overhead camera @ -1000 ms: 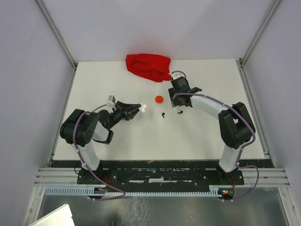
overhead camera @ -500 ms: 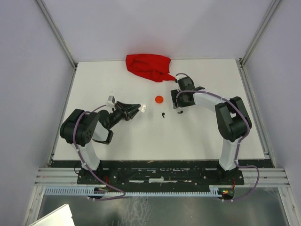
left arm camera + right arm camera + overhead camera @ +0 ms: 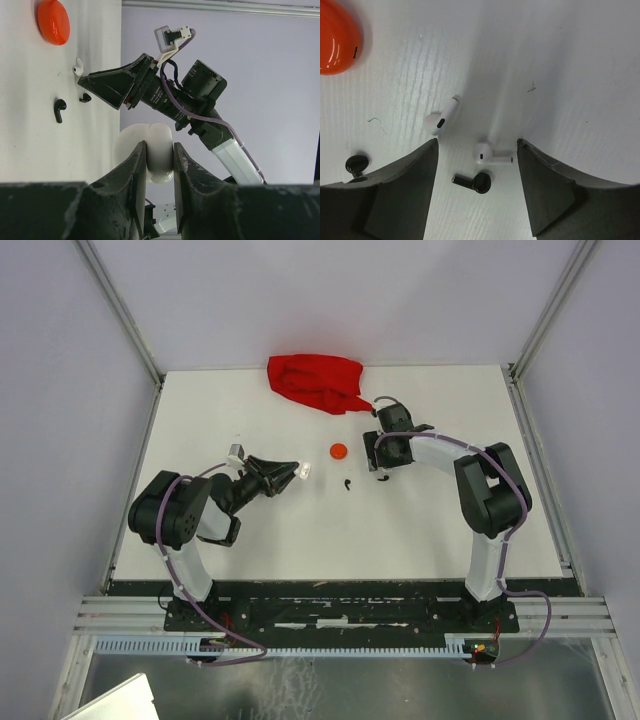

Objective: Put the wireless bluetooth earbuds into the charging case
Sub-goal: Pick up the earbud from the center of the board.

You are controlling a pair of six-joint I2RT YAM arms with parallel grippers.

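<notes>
Right hand (image 3: 476,145) has swung in low over the table (image 3: 570,60), jaws apart; white earbud (image 3: 485,154) and black earbud (image 3: 472,182) lie between its fingers. Left hand (image 3: 159,150) unmoved, clamped on white case (image 3: 159,135).

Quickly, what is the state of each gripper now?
Left gripper: closed on the white case.
Right gripper: open, holding nothing, above the loose earbuds.
</notes>
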